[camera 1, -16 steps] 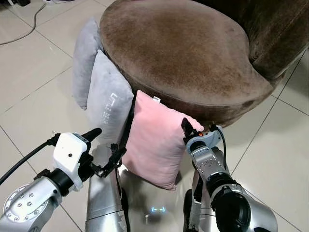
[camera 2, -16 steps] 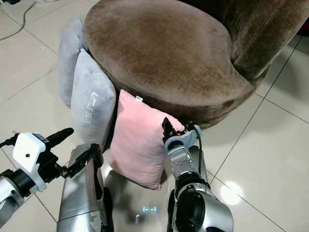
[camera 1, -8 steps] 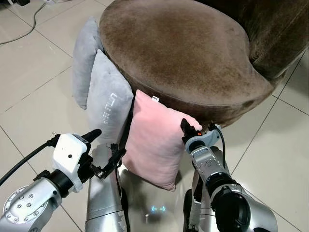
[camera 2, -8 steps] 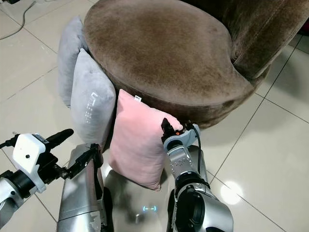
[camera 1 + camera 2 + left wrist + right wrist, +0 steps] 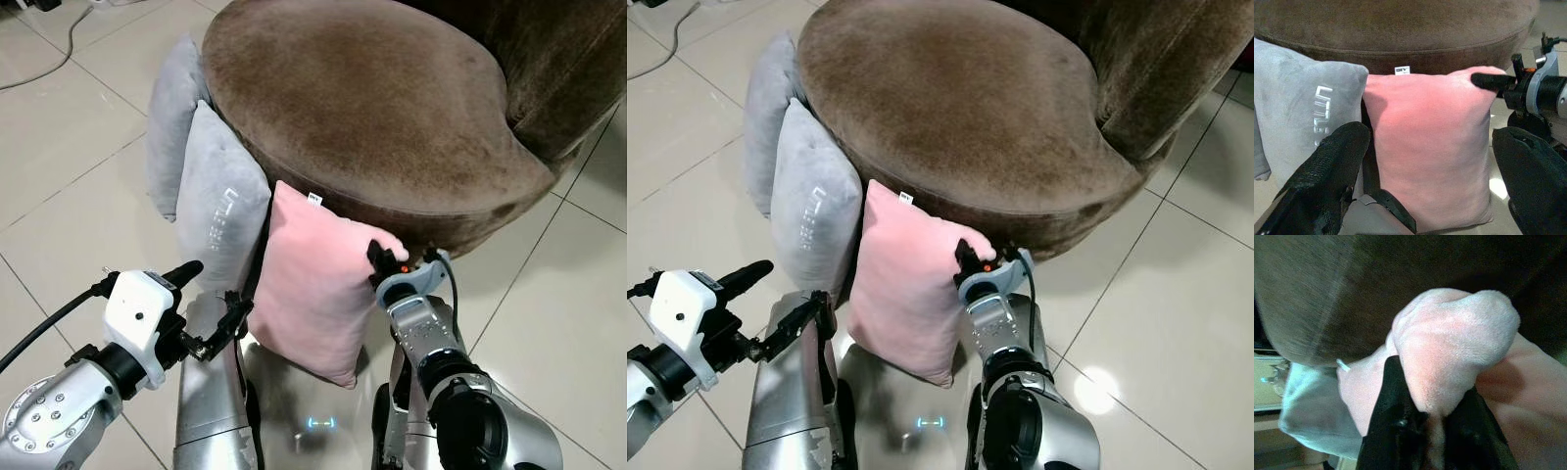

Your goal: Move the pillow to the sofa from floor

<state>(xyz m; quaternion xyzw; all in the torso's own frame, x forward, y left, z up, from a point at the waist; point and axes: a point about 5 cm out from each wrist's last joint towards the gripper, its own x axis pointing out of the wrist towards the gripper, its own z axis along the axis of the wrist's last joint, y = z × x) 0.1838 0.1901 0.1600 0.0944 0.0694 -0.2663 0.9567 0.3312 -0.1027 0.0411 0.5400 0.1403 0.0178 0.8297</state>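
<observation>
Pillow (image 5: 313, 284), soft pink, corner bunched where right pincer (image 5: 1432, 406) clamps it.

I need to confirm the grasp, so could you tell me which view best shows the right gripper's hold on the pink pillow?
The right wrist view: the right gripper pinches the pink pillow corner between both fingers. Eye views show it at that corner; the left wrist view shows it sidelong.

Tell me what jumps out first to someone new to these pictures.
A pink pillow stands on the tiled floor, leaning on the round brown sofa, its upper corner pinched by the right gripper. The left gripper hangs open beside it, in front of two grey pillows.
</observation>
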